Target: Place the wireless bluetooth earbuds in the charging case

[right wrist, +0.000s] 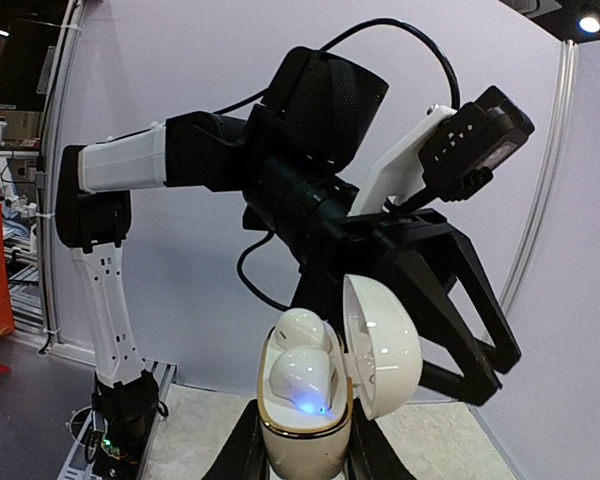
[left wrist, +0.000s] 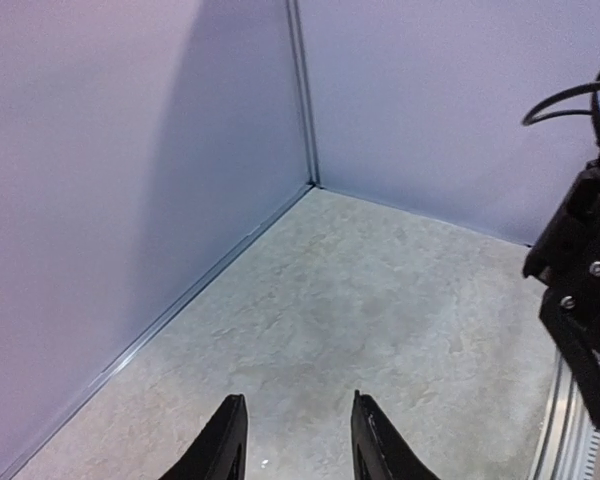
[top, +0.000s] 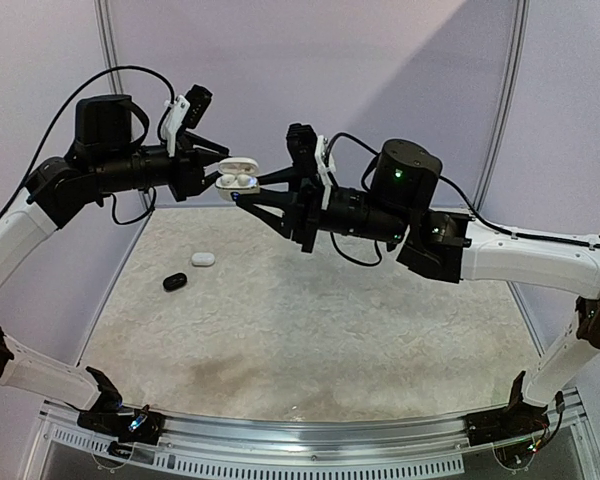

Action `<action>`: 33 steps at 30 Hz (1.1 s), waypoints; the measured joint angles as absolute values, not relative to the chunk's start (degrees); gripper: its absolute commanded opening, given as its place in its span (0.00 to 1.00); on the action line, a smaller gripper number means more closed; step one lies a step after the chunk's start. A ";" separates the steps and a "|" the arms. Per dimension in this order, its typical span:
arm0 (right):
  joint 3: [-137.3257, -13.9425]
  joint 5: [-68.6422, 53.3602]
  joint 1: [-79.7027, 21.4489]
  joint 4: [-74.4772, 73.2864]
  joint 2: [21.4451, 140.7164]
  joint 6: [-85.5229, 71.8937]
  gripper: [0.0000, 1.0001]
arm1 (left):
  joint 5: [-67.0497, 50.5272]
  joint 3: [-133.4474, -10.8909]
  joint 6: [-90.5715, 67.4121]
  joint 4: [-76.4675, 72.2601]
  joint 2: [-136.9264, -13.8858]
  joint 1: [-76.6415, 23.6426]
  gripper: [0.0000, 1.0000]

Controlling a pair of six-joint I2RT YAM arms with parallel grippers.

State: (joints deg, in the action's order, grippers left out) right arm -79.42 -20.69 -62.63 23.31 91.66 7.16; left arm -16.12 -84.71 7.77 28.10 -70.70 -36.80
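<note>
My right gripper (top: 242,190) is shut on a white charging case (top: 238,178) with a gold rim and holds it high above the table. In the right wrist view the case (right wrist: 300,430) stands upright between my fingers with its lid (right wrist: 382,345) swung open. Two white earbuds (right wrist: 302,378) sit in its wells, and a blue light glows on the near one. My left gripper (top: 216,172) is open and empty, right beside the lid. It shows behind the lid in the right wrist view (right wrist: 460,320). Whether it touches the lid I cannot tell.
A small white pill-shaped case (top: 203,259) and a black one (top: 175,282) lie on the pale table mat (top: 310,330) at the left. Grey walls close the back and sides. The right arm's wrist (left wrist: 585,300) shows at the edge of the left wrist view.
</note>
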 measured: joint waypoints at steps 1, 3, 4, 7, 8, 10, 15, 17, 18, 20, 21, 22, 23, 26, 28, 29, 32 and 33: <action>-80.49 -21.39 -62.67 23.20 92.38 7.01 0.00 | -17.91 -84.71 7.64 27.99 -70.70 -36.91 0.36; -82.15 -22.24 -62.96 23.03 93.93 6.66 0.00 | -21.71 -84.68 7.42 27.75 -70.70 -37.28 0.36; -82.48 -22.59 -62.96 22.94 94.45 6.50 0.00 | -22.92 -84.66 7.40 27.75 -70.70 -37.41 0.36; -82.87 -23.14 -62.98 21.30 95.81 6.24 0.00 | -26.35 -84.36 7.42 27.68 -70.52 -37.71 0.34; -82.89 -23.14 -62.98 20.78 96.05 6.24 0.00 | -27.03 -84.31 7.44 27.68 -70.50 -37.78 0.33; -83.09 -23.05 -62.98 19.57 96.51 6.22 0.00 | -28.14 -84.31 7.70 27.62 -70.41 -37.91 0.33; -84.18 -21.69 -63.33 16.75 97.03 6.04 0.00 | -28.99 -84.23 10.13 27.92 -69.73 -38.85 0.32; -84.29 -20.99 -63.70 15.79 97.03 5.93 0.00 | -28.88 -83.70 11.16 28.08 -68.86 -39.20 0.32; -84.29 -20.43 -63.79 15.16 97.03 5.82 0.00 | -28.93 -83.46 11.40 28.10 -68.42 -39.42 0.33; -84.31 -18.59 -63.70 14.55 97.08 5.48 0.00 | -29.19 -83.02 11.92 28.49 -67.42 -40.29 0.33; -84.36 -17.82 -63.55 14.39 97.08 5.34 0.00 | -29.23 -82.85 12.01 28.60 -67.07 -40.77 0.33; -84.44 -17.02 -63.40 14.33 97.08 5.23 0.00 | -29.19 -82.76 12.08 28.71 -66.83 -41.04 0.33; -84.51 -16.47 -63.31 14.20 97.08 5.19 0.00 | -29.08 -82.76 12.14 28.71 -66.70 -41.12 0.33; -84.71 -14.66 -63.07 13.82 97.08 5.04 0.00 | -27.53 -82.74 12.14 28.71 -66.61 -41.15 0.34; -84.75 -13.21 -62.81 13.56 97.08 4.25 0.00 | -25.10 -82.41 11.79 28.67 -66.52 -41.15 0.37; -84.75 -12.38 -62.57 13.19 97.08 3.53 0.00 | -23.51 -82.06 11.42 28.49 -66.39 -41.12 0.40; -84.75 -8.99 -60.86 11.07 97.08 -0.45 0.00 | -15.68 -79.88 9.17 27.70 -65.41 -40.42 0.47; -84.75 -7.31 -59.88 9.76 97.08 -2.22 0.00 | -13.02 -78.81 8.10 27.51 -64.93 -39.90 0.51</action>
State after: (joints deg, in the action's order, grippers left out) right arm -84.75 -7.31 -59.88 9.76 97.08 -2.22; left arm -13.02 -78.81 8.10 27.51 -64.93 -39.90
